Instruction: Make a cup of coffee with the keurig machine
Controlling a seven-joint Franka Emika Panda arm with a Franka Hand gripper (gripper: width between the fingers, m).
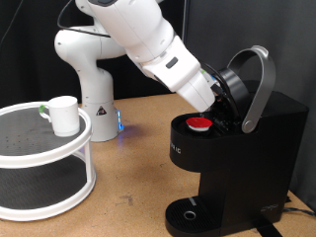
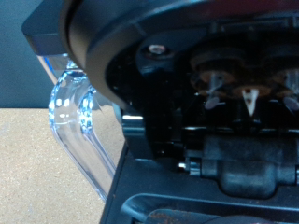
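The keurig machine [image 1: 247, 148] stands at the exterior view's right with its grey lid handle [image 1: 259, 84] raised. A small pod with a red top [image 1: 199, 123] sits in the open chamber. My gripper [image 1: 227, 92] is under the raised lid, just above and to the right of the pod; its fingers are hidden against the black lid. The wrist view is filled by the machine's black underside [image 2: 187, 112] and its clear water tank [image 2: 75, 121]; no fingers show there. The cup [image 1: 64, 116] stands upright on the top tier of a white rack, far from the gripper.
The white two-tier round rack [image 1: 39, 148] is at the exterior view's left. The arm's white base [image 1: 89, 79] stands behind it. The round drip tray [image 1: 190, 212] sits at the machine's foot. The wooden table [image 1: 138, 148] runs between rack and machine.
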